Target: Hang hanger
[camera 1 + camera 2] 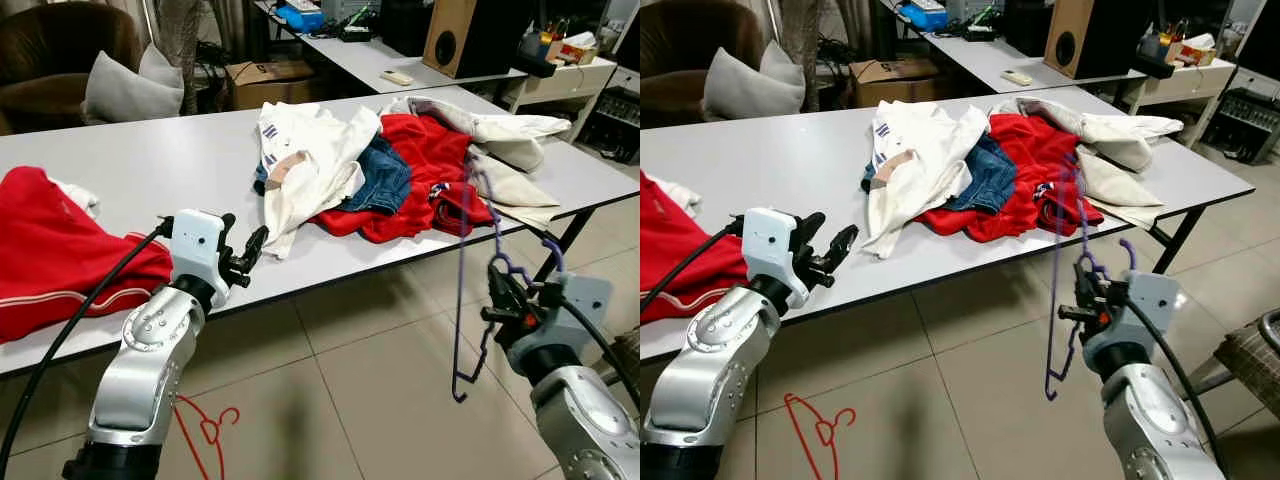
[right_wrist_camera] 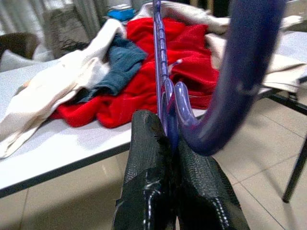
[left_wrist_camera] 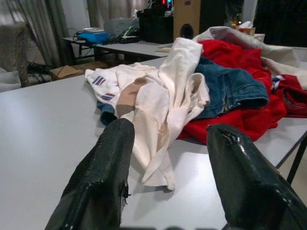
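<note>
A purple plastic hanger (image 1: 463, 290) is turned on its side in front of the table's near edge, pinched at its neck by my right gripper (image 1: 497, 290), which is shut on it. In the right wrist view the hanger (image 2: 165, 72) rises between the black fingers (image 2: 148, 163), its hook curving overhead. My left gripper (image 1: 247, 255) is open at the table's front edge, empty, pointing toward a pile of clothes (image 1: 380, 170): white, denim and red garments. The left wrist view shows the white garment (image 3: 163, 110) just ahead of the spread fingers (image 3: 103, 177).
A red garment (image 1: 60, 250) lies at the white table's (image 1: 150, 160) left end. A red hanger (image 1: 205, 430) lies on the tiled floor beneath my left arm. Behind stand another table, a speaker (image 1: 447, 35), a cardboard box and an armchair with cushions (image 1: 120, 90).
</note>
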Controlling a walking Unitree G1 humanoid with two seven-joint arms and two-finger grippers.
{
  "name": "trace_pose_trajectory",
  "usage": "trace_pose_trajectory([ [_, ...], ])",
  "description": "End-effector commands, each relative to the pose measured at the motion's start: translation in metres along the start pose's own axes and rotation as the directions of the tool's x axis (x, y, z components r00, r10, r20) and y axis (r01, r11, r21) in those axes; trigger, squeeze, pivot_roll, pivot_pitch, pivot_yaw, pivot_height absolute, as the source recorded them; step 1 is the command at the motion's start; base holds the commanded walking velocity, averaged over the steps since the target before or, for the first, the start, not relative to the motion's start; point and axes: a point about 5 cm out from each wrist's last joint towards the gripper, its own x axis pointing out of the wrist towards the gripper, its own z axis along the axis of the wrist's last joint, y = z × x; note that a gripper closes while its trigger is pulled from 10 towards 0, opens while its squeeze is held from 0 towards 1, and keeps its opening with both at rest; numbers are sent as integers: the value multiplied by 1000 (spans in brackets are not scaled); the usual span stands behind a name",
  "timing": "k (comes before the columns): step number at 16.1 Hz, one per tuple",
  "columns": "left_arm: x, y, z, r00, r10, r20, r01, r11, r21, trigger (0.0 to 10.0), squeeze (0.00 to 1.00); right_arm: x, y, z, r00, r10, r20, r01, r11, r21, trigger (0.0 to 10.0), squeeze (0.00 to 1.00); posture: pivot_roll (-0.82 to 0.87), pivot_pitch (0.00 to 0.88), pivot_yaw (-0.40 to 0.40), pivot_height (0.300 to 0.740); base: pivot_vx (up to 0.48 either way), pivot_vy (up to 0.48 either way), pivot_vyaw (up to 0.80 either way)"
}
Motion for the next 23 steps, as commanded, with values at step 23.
trace_pose_trajectory([
  [23, 14, -18, -14, 988, -130, -82, 138, 984, 111, 10000, 0, 5, -5, -5, 993, 108, -37, -112, 986, -127, 10000, 0, -160, 0, 6, 740, 188, 0, -203],
])
